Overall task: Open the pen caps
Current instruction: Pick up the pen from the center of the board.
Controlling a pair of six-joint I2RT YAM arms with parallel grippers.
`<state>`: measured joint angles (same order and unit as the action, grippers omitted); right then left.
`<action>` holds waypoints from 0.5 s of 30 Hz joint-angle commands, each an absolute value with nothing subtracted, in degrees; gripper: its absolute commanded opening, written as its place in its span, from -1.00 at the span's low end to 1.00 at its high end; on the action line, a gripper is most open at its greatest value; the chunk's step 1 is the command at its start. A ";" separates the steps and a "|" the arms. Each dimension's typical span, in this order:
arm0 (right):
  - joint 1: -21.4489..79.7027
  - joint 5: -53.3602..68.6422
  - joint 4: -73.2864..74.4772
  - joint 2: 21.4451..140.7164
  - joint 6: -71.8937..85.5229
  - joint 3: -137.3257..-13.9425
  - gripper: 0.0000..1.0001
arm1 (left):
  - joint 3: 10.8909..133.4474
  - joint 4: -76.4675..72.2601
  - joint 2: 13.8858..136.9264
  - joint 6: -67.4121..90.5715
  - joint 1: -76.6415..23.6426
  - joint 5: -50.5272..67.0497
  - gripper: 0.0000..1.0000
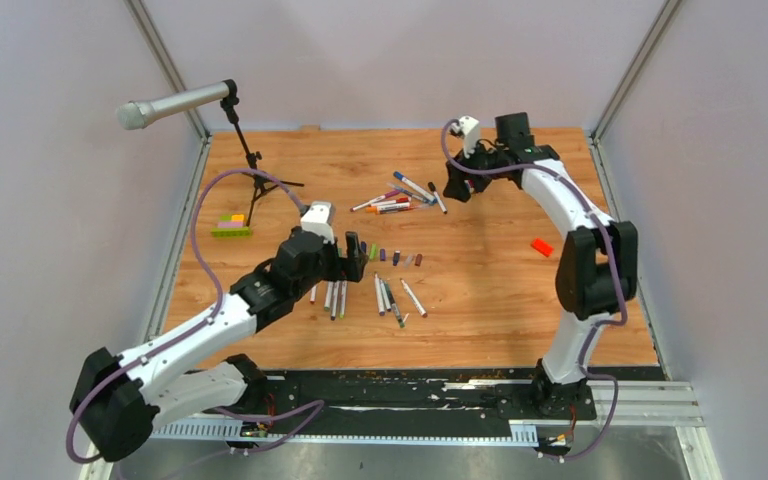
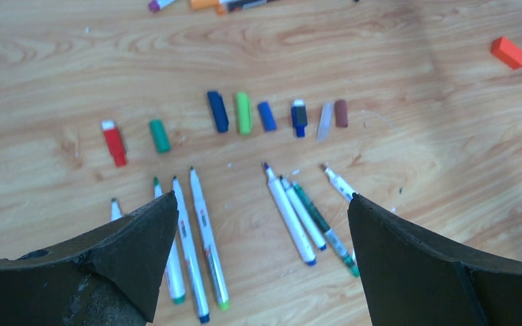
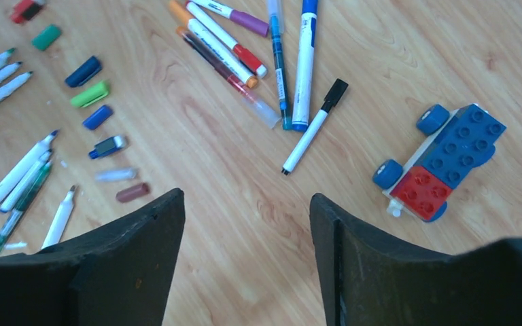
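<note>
Jaws on both arms stand spread and hold nothing. From above, the left jaws hang over the counter beside the row of loose caps, with the bare pens at their 6 o'clock. The right jaws sit just at 3 o'clock of the capped pens, so that arm looks the nearer one for the work left. On the left wrist, the loose caps lie at 12 o'clock and the bare pens run 12 to 6. On the right wrist, the capped pens fan out at 12 o'clock, mostly lying 11 to 5. A black-capped pen is closest, lying 1 to 7 with its cap at the far end, and a toy car sits at 2 o'clock.
</note>
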<state>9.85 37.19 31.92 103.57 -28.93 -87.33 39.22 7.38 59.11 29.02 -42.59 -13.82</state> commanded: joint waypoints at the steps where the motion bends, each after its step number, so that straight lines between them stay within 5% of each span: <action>1: 14.10 23.73 41.83 112.52 -25.46 -99.30 0.28 | 33.66 4.83 50.81 31.59 -41.97 -12.40 1.00; 15: 17.88 10.30 52.96 133.17 -23.43 -120.72 -0.17 | 29.71 8.93 42.99 31.07 -41.48 -18.01 1.00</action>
<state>17.61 14.13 49.93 131.92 -24.47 -116.33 29.52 8.86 43.48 31.20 -41.82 -15.77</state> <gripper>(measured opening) 0.430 1.000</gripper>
